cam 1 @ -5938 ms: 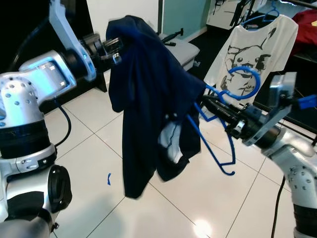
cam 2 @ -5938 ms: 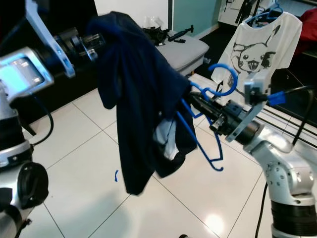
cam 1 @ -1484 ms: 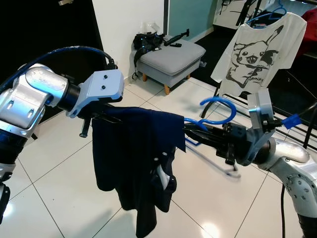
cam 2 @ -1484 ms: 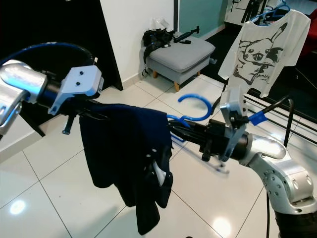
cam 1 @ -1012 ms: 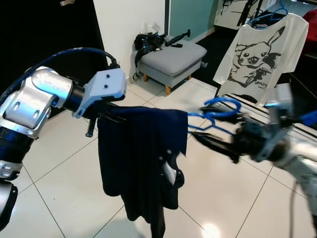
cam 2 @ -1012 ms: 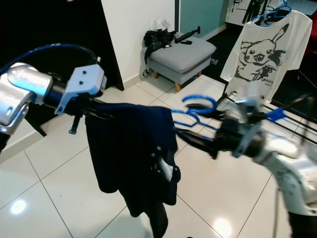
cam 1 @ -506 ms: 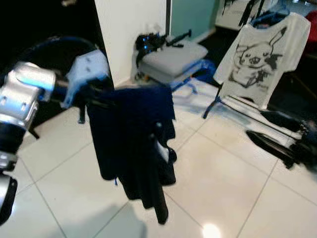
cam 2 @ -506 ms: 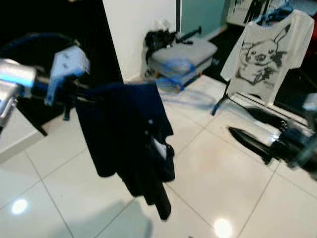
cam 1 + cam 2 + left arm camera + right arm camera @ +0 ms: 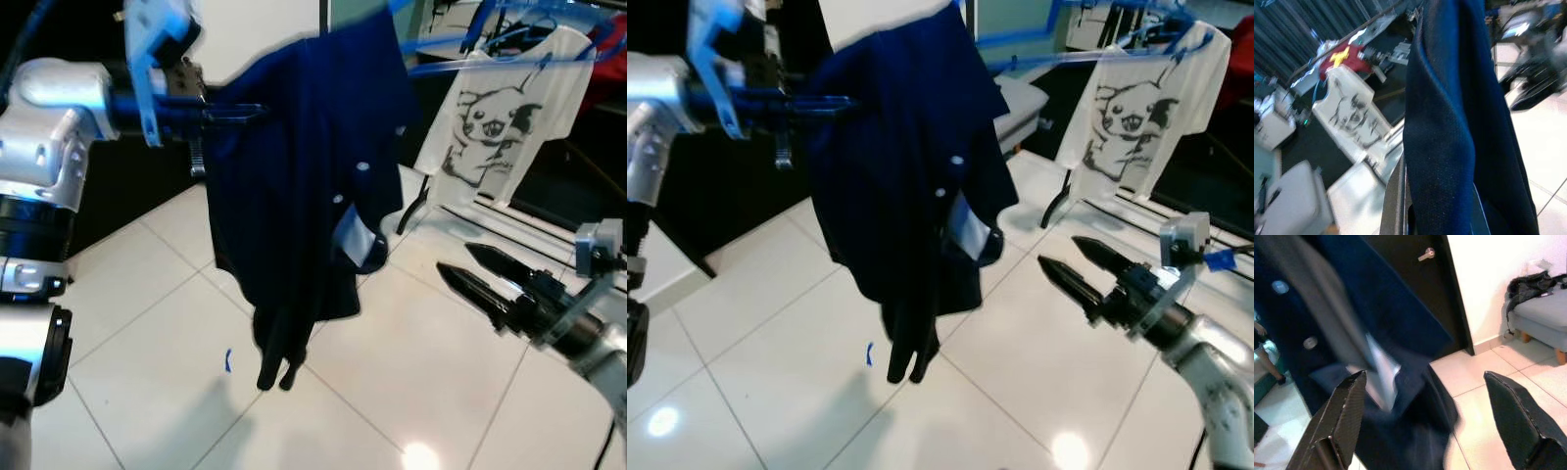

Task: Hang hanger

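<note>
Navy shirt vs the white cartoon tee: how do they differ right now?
The navy shirt is dark, plain and buttoned; the white tee carries a black cartoon print. The navy shirt hangs bunched and uneven, held up near the left gripper, with the right gripper open and apart from it; the white tee hangs spread flat on a rack behind. Both hang clear of the tiled floor.

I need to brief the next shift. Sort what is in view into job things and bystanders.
Job things:
- dark blue garment, held up by the left gripper
- blue hanger, blurred, at the top
- right gripper, open, holding nothing

Bystanders:
- cartoon T-shirt hanging behind
- grey stool
- dark door
</note>
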Motion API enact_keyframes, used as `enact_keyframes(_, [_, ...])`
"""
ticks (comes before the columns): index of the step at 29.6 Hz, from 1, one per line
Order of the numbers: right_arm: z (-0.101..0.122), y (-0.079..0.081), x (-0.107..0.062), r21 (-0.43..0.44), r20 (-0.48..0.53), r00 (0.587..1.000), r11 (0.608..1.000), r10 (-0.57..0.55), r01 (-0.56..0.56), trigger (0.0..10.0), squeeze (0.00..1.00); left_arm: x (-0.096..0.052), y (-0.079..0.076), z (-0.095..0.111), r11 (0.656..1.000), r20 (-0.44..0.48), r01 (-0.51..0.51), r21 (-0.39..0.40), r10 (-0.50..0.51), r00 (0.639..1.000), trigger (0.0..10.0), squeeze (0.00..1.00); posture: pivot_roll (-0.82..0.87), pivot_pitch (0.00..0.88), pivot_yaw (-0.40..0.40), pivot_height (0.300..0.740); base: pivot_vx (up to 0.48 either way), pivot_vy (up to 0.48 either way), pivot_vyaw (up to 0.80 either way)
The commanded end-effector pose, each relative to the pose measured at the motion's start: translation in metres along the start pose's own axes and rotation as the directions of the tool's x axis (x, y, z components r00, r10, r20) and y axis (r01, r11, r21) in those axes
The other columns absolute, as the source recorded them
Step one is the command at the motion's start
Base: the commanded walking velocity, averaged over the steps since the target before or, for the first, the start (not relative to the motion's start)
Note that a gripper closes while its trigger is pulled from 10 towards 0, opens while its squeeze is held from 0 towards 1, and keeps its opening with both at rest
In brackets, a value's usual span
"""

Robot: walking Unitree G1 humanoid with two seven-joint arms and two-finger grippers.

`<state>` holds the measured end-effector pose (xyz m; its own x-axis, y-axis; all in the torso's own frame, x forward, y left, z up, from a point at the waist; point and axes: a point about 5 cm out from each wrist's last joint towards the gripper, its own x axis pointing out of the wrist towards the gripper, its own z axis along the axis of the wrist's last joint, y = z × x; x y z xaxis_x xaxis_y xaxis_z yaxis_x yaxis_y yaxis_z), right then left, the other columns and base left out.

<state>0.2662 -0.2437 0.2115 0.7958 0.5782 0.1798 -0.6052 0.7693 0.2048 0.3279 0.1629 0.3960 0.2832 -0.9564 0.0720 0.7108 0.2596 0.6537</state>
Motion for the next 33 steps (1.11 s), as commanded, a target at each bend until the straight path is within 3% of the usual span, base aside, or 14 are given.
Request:
enact_keyframes(1, [-0.005, -0.002, 0.007, 0.069, -0.001, 1.000, 0.997, -0.029, 0.029, 10.0, 0.00, 0.002, 0.002, 0.017, 0.999, 0.070, 0.015, 0.037, -0.018, 0.997, 0.0, 0.00, 0.04, 0.097, 0.066, 0.740, 0.000, 0.000, 0.00])
enact_keyframes(7, [-0.003, 0.004, 0.030, 0.221, 0.058, 0.997, 0.975, -0.044, 0.030, 10.0, 0.00, 0.007, 0.003, 0.026, 0.999, 0.131, 0.012, 0.043, -0.018, 0.991, 0.0, 0.00, 0.04, 0.081, 0.061, 0.740, 0.000, 0.000, 0.00])
enact_keyframes(14, [-0.017, 0.041, 0.048, 0.299, 0.009, 0.990, 0.944, 0.144, -0.140, 10.0, 0.00, 0.018, -0.002, 0.029, 0.999, 0.174, 0.022, 0.031, -0.027, 0.984, 0.0, 0.00, 0.04, 0.088, 0.055, 0.740, 0.000, 0.000, 0.00])
enact_keyframes(16, [-0.012, 0.057, 0.045, 0.298, 0.054, 0.962, 0.915, 0.269, -0.272, 10.0, 0.00, 0.022, -0.004, 0.029, 0.999, 0.182, 0.028, 0.023, -0.032, 0.983, 0.0, 0.00, 0.04, 0.092, 0.054, 0.740, 0.000, 0.000, 0.00])
enact_keyframes(19, [-0.008, 0.064, 0.041, 0.283, 0.077, 0.943, 0.900, 0.324, -0.332, 10.0, 0.00, 0.023, -0.005, 0.029, 0.999, 0.185, 0.030, 0.019, -0.033, 0.982, 0.0, 0.00, 0.04, 0.093, 0.054, 0.740, 0.000, 0.000, 0.00])
enact_keyframes(27, [0.001, 0.067, 0.032, 0.280, 0.116, 0.923, 0.880, 0.366, -0.384, 10.0, 0.00, 0.023, -0.004, 0.029, 1.000, 0.183, 0.006, 0.020, -0.010, 0.983, 0.0, 0.00, 0.03, 0.096, 0.054, 0.740, 0.000, 0.000, 0.00])
enact_keyframes(33, [-0.007, 0.057, 0.015, 0.279, 0.015, 0.946, 0.907, 0.325, -0.316, 10.0, 0.00, 0.022, -0.002, 0.031, 0.999, 0.172, -0.020, 0.026, 0.015, 0.985, 0.0, 0.00, 0.03, 0.100, 0.056, 0.740, 0.000, 0.000, 0.00])
